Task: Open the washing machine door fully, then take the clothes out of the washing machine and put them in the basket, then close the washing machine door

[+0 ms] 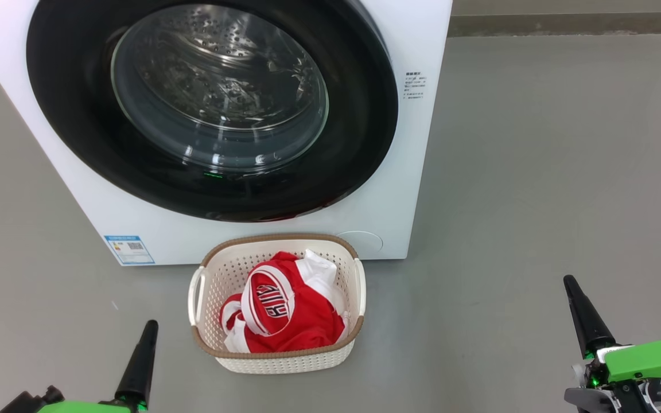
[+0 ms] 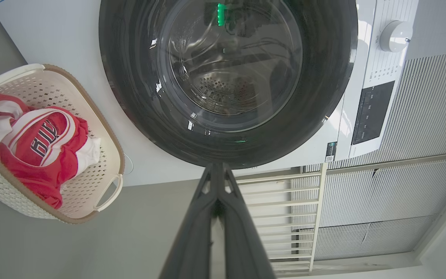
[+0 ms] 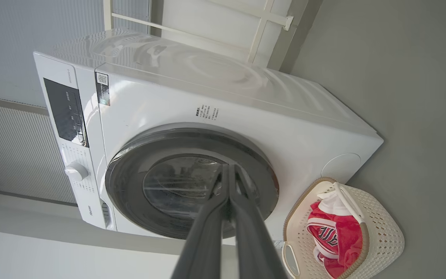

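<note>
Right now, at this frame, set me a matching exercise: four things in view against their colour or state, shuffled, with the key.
Things:
1. washing machine door
2. clothes
3. basket
4. left tool

States:
a. red and white, heaped together
b. shut, holding nothing
c. closed, glossy black ring
d. cream-white with a brown rim

Pairs: 1-c, 2-a, 3-d, 4-b

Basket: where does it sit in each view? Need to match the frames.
Head view: basket at bottom centre, just below the washing machine door.
Left wrist view: basket at the left edge, mid-height, partly cut off.
Right wrist view: basket at lower right.
Shared landmark: the round black washing machine door, next to the basket in all three.
</note>
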Motion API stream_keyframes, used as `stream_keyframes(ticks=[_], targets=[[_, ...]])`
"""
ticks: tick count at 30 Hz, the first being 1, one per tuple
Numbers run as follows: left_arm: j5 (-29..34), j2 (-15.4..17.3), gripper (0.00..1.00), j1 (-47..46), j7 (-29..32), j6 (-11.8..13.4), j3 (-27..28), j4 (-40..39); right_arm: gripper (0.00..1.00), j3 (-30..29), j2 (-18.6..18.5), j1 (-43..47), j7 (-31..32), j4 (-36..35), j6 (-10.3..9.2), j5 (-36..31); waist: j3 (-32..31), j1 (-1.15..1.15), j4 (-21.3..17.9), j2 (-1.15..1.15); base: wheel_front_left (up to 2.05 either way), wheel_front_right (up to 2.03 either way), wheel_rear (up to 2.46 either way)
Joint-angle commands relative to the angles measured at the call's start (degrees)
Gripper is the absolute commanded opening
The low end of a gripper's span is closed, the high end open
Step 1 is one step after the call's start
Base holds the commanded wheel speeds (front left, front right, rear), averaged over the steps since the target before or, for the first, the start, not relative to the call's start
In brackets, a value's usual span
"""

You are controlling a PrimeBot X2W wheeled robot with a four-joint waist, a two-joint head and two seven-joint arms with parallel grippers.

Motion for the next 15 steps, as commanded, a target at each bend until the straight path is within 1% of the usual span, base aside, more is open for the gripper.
stream_keyframes(ticks=[1,9,15], targets=[[-2.02,0.80,0.00,-2.69,0.63,-0.84,2.18,-0.87,0.00,0.67,-0.91,-3.15,0.72,-1.23,-0.04,2.08,0.03,0.00,0.05,0.00,0.00,0.00,0.00],[-7.91,0.78,0.00,-3.36,2.19,-1.27,3.05,0.03,0.00,0.35,-0.95,-4.03,2.33,-0.52,-0.05,8.13,0.19,0.00,0.27,0.00,0.00,0.00,0.00],[-8.01,0.73,0.00,-3.38,2.29,-1.29,3.15,0.06,0.00,0.21,-0.86,-4.07,2.47,-0.49,-0.05,8.19,0.20,0.00,0.28,0.00,0.00,0.00,0.00]])
